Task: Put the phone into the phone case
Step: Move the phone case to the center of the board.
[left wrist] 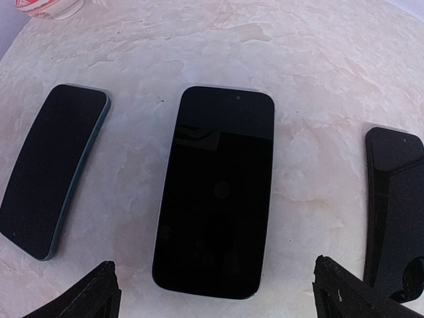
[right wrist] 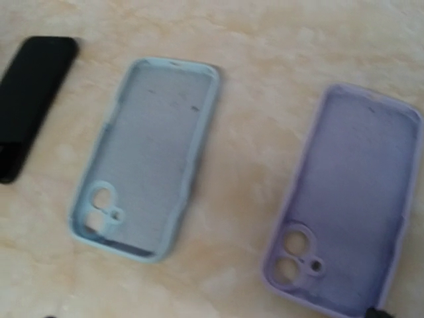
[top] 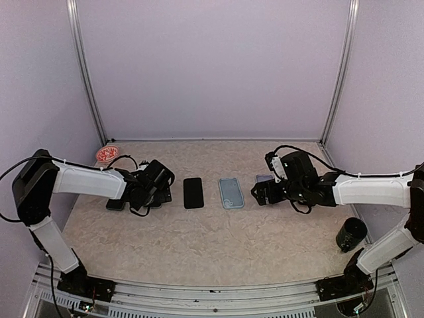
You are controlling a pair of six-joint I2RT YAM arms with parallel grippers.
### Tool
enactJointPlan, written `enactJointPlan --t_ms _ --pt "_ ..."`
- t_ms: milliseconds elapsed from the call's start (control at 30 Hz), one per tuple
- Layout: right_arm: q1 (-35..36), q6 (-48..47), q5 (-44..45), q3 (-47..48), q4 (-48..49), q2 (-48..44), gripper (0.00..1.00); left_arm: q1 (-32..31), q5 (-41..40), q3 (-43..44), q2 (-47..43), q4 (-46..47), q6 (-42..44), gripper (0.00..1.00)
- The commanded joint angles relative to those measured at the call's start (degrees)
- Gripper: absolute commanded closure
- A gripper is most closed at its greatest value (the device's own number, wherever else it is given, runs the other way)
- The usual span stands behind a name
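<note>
A black phone (left wrist: pixel 215 192) lies screen-up on the table, straight below my left gripper (left wrist: pixel 225 301), whose fingertips (left wrist: pixel 99 295) stand wide apart on either side of its near end, open and empty. A second phone with a blue edge (left wrist: pixel 50 169) lies to its left. Another flat black phone-shaped item (top: pixel 193 192) lies to the right. A light blue phone case (right wrist: pixel 142 156) and a purple case (right wrist: pixel 351 199) lie open side up under my right gripper (top: pixel 260 193). That gripper is open, with only a dark tip showing at the bottom of its wrist view.
A red and white round thing (top: pixel 106 154) sits at the back left. A black cup (top: pixel 350 233) stands near the right arm's base. Grey walls and metal posts close the table on three sides.
</note>
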Motion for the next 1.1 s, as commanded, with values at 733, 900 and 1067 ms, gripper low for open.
enactJointPlan --t_ms 733,900,1067 --pt "5.6 -1.9 4.1 8.4 0.4 11.6 0.01 5.1 4.4 -0.1 4.8 6.0 2.9 0.01" --pt "6.4 -3.3 4.9 10.3 0.3 14.7 0.01 6.3 5.2 0.4 6.8 6.7 3.6 0.01" --pt "6.3 -3.6 4.4 12.8 0.3 18.2 0.01 6.3 6.2 -1.1 6.5 8.0 3.1 0.01"
